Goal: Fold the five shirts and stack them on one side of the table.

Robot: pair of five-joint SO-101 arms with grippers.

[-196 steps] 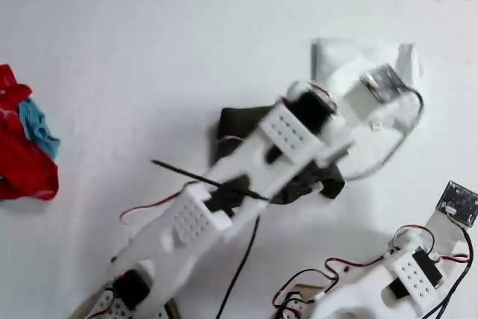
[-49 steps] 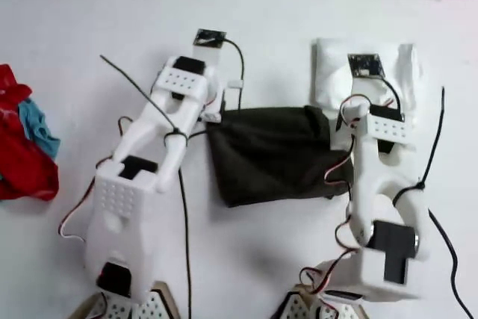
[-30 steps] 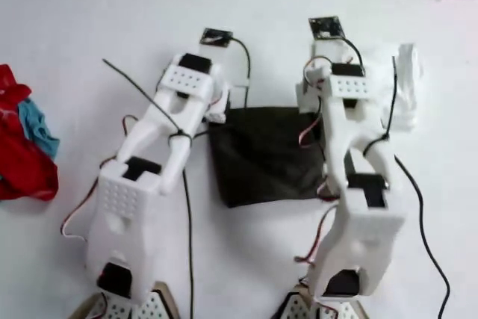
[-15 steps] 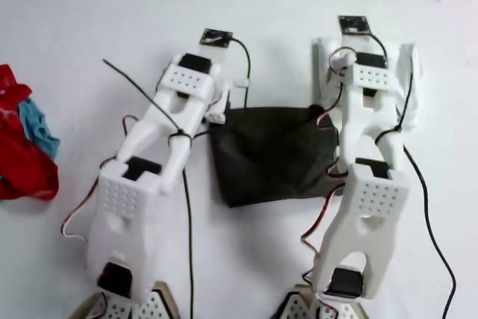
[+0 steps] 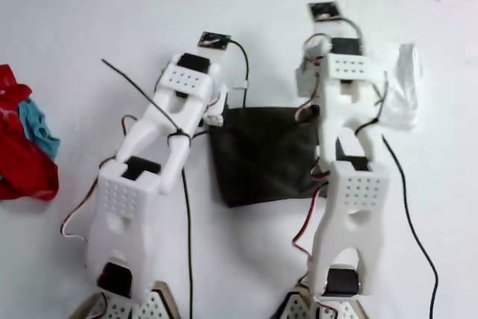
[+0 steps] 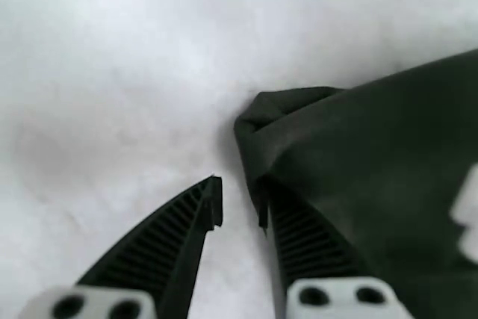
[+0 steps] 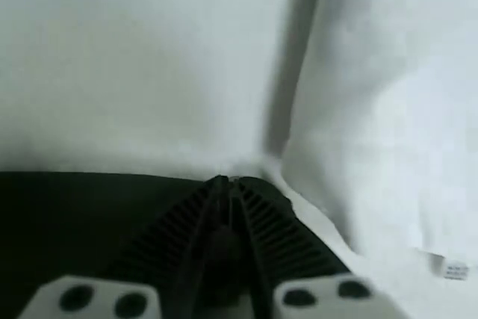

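Dark shirt (image 5: 261, 156) lies flat on the white table (image 5: 112, 20) between the two arms, slightly longer from arm to arm, its far corners at the grippers; a white folded shirt (image 5: 403, 87) sits just beyond the right arm, and red and blue shirts (image 5: 22, 147) lie bunched together on the left. At the left wrist, the left gripper (image 6: 239, 207) stands parted, the shirt's corner draped against one finger (image 6: 299, 237). At the right wrist, the right gripper (image 7: 228, 184) is pinched closed on the dark corner.
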